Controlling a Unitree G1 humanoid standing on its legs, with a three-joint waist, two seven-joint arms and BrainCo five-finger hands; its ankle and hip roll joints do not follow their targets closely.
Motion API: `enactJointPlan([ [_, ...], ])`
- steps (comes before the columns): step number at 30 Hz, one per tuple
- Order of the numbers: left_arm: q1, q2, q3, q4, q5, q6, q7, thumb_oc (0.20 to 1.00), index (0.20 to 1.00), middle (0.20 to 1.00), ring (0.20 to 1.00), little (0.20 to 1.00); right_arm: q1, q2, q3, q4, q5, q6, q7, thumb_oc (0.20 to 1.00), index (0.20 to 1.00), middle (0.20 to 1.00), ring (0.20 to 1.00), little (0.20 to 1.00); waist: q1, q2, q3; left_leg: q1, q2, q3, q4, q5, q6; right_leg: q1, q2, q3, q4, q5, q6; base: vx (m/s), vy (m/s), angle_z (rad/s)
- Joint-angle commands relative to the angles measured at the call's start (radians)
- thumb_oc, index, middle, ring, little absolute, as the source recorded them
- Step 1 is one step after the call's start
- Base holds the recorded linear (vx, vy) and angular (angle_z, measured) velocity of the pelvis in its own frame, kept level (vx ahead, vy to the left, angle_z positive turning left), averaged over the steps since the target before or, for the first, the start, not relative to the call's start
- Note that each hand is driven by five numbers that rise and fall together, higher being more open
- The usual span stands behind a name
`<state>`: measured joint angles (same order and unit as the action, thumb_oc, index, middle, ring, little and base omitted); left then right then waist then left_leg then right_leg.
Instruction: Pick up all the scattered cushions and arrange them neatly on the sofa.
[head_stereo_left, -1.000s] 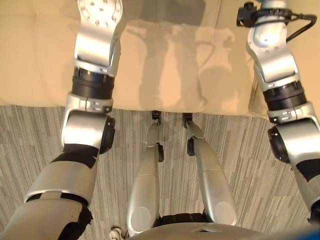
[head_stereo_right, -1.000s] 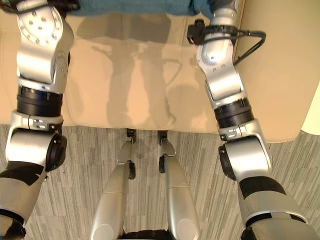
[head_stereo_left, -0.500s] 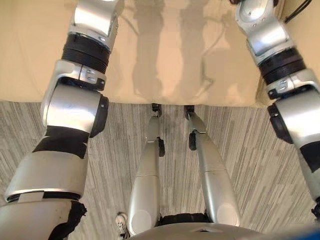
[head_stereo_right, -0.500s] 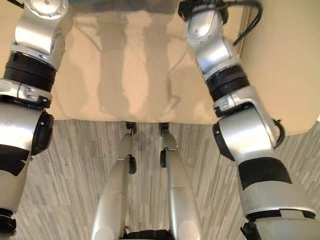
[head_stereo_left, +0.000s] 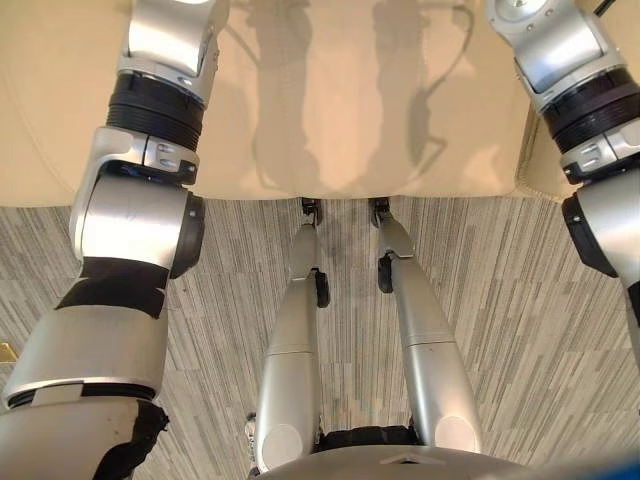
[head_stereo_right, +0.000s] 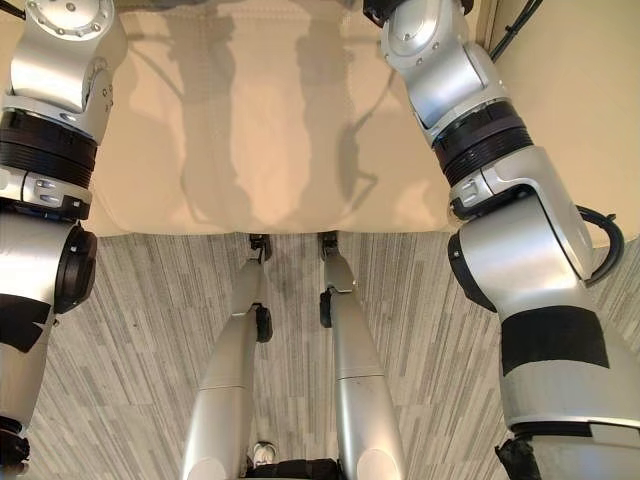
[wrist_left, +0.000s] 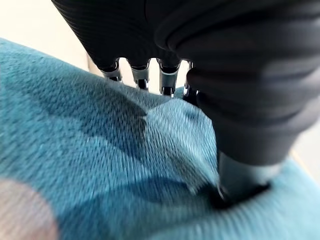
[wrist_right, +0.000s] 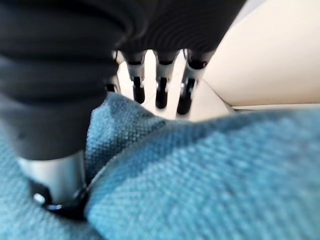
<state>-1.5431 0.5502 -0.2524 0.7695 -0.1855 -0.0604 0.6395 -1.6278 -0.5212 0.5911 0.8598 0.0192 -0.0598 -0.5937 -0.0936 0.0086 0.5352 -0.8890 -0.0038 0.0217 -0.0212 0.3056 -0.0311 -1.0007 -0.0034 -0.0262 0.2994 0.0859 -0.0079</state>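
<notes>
Nearest to the robot lies a grey striped floor (head_stereo_left: 520, 330), open on both sides, running up to the front edge of a beige sofa (head_stereo_left: 330, 100). That front edge crosses both eye views from side to side, and the bare seat beyond it is smooth, with a seam running along it. At the right of the right eye view the seat meets a paler upright armrest (head_stereo_right: 570, 90), which closes off room on that side. Both arms reach forward over the seat and pass out of the top of the eye views.

Up close, the left wrist view shows the left hand (wrist_left: 150, 75) on a teal woven cushion (wrist_left: 100, 165). Its thumb (wrist_left: 240, 175) presses down into the cloth and dents it, while the fingers go over a raised fold on the far side, and the hand is opening to let go of the cushion.

Likewise the right hand (wrist_right: 160, 85) is letting go of the same teal cloth in the right wrist view: its thumb (wrist_right: 55, 180) is sunk into a crease of the fabric, and its dark-tipped fingers (wrist_right: 159, 95) hang just past the cushion's edge, curled toward it. Beyond those fingers the beige sofa surface shows, pale and bare.
</notes>
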Motion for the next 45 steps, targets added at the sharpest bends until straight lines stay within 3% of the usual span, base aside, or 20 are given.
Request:
enactJointPlan([
  [1,-0.092,0.005,-0.028,-0.089,0.059,-0.065,-0.018,1.000,1.000,1.000,1.000,1.000,-0.045,0.066,0.033,-0.125,-0.019,-0.069,0.023,1.000,1.000,1.000,1.000,1.000,-0.032,-0.013,-0.015,0.028,-0.018,0.008,0.032,-0.166,-0.035,0.155,-0.064,-0.040,-0.282,0.134,0.076,0.00,0.000,0.00],
  [9,0.064,0.049,0.058,-0.123,0.069,-0.058,-0.016,1.000,1.000,1.000,1.000,1.000,0.100,0.050,-0.052,-0.196,-0.041,-0.059,0.035,1.000,1.000,1.000,1.000,1.000,-0.020,-0.024,-0.015,0.016,-0.017,0.002,0.054,-0.178,-0.040,0.154,-0.070,-0.063,-0.274,0.125,0.075,-0.01,-0.006,0.01],
  [16,0.291,0.061,0.235,-0.199,-0.054,-0.130,-0.023,1.000,1.000,1.000,1.000,1.000,0.201,0.010,-0.108,-0.215,-0.072,-0.057,0.040,1.000,1.000,1.000,1.000,1.000,0.002,-0.030,-0.015,0.021,-0.011,-0.009,0.054,-0.169,-0.043,0.161,-0.072,-0.088,-0.272,0.120,0.063,0.00,-0.005,0.02],
  [19,0.324,0.089,0.251,-0.206,-0.062,-0.136,-0.031,1.000,1.000,1.000,1.000,1.000,0.211,-0.020,-0.110,-0.210,-0.079,-0.057,0.042,1.000,1.000,1.000,1.000,1.000,0.005,-0.030,-0.015,0.033,-0.010,-0.013,0.048,-0.168,-0.043,0.171,-0.071,-0.092,-0.274,0.119,0.061,0.00,-0.016,0.11],
  [24,0.386,0.164,0.264,-0.214,-0.064,-0.135,-0.049,1.000,1.000,1.000,1.000,1.000,0.209,-0.139,-0.076,-0.208,-0.104,-0.054,0.054,1.000,1.000,1.000,1.000,1.000,0.015,-0.034,-0.015,0.050,-0.008,-0.018,0.042,-0.168,-0.042,0.185,-0.071,-0.101,-0.277,0.116,0.057,0.00,-0.004,0.01],
  [28,0.491,0.238,0.295,-0.249,-0.072,-0.135,-0.080,1.000,1.000,1.000,1.000,1.000,0.209,-0.317,-0.016,-0.226,-0.111,-0.064,0.067,1.000,1.000,1.000,1.000,1.000,0.023,-0.041,-0.015,0.071,-0.006,-0.016,0.031,-0.168,-0.039,0.201,-0.075,-0.112,-0.282,0.115,0.054,0.00,-0.009,0.04],
  [33,0.593,0.272,0.348,-0.282,-0.077,-0.132,-0.097,1.000,1.000,1.000,1.000,1.000,0.260,-0.434,-0.042,-0.251,-0.090,-0.073,0.067,1.000,1.000,1.000,1.000,1.000,0.019,-0.048,-0.015,0.074,-0.007,-0.012,0.027,-0.169,-0.035,0.203,-0.077,-0.116,-0.286,0.119,0.053,0.00,-0.001,0.02],
  [37,0.674,0.255,0.386,-0.377,-0.077,-0.134,-0.121,1.000,1.000,1.000,1.000,1.000,0.344,-0.471,-0.099,-0.319,-0.081,-0.078,0.073,1.000,1.000,1.000,1.000,1.000,0.015,-0.049,-0.015,0.083,-0.007,-0.008,0.028,-0.172,-0.032,0.210,-0.079,-0.117,-0.288,0.121,0.055,0.00,0.000,0.00],
  [40,0.815,0.183,0.434,-0.527,-0.083,-0.122,-0.168,1.000,1.000,1.000,1.000,1.000,0.511,-0.467,-0.223,-0.436,-0.068,-0.085,0.099,1.000,1.000,1.000,1.000,1.000,0.013,-0.048,-0.015,0.139,-0.004,-0.003,0.016,-0.171,-0.030,0.255,-0.074,-0.117,-0.295,0.120,0.051,0.00,-0.009,-0.02],
  [41,0.943,0.101,0.462,-0.629,-0.099,-0.106,-0.215,1.000,1.000,1.000,1.000,1.000,0.675,-0.428,-0.340,-0.511,-0.056,-0.095,0.125,1.000,1.000,1.000,1.000,1.000,0.016,-0.050,-0.015,0.203,0.001,0.003,0.001,-0.168,-0.029,0.314,-0.069,-0.119,-0.307,0.115,0.048,-0.01,-0.023,-0.09],
  [42,0.950,0.099,0.462,-0.636,-0.098,-0.103,-0.216,1.000,1.000,1.000,1.000,1.000,0.688,-0.428,-0.346,-0.518,-0.057,-0.093,0.126,1.000,1.000,1.000,1.000,1.000,0.019,-0.051,-0.015,0.210,0.002,0.003,-0.002,-0.168,-0.029,0.321,-0.069,-0.119,-0.309,0.115,0.048,-0.01,-0.038,-0.09],
  [45,1.148,-0.054,0.479,-0.744,-0.180,-0.088,-0.301,1.000,1.000,1.000,1.000,1.000,0.952,-0.350,-0.493,-0.611,-0.058,-0.101,0.183,1.000,1.000,1.000,1.000,1.000,0.032,-0.055,-0.015,0.351,0.008,0.012,-0.034,-0.160,-0.032,0.452,-0.059,-0.126,-0.333,0.104,0.042,0.01,-0.058,-0.02],
])
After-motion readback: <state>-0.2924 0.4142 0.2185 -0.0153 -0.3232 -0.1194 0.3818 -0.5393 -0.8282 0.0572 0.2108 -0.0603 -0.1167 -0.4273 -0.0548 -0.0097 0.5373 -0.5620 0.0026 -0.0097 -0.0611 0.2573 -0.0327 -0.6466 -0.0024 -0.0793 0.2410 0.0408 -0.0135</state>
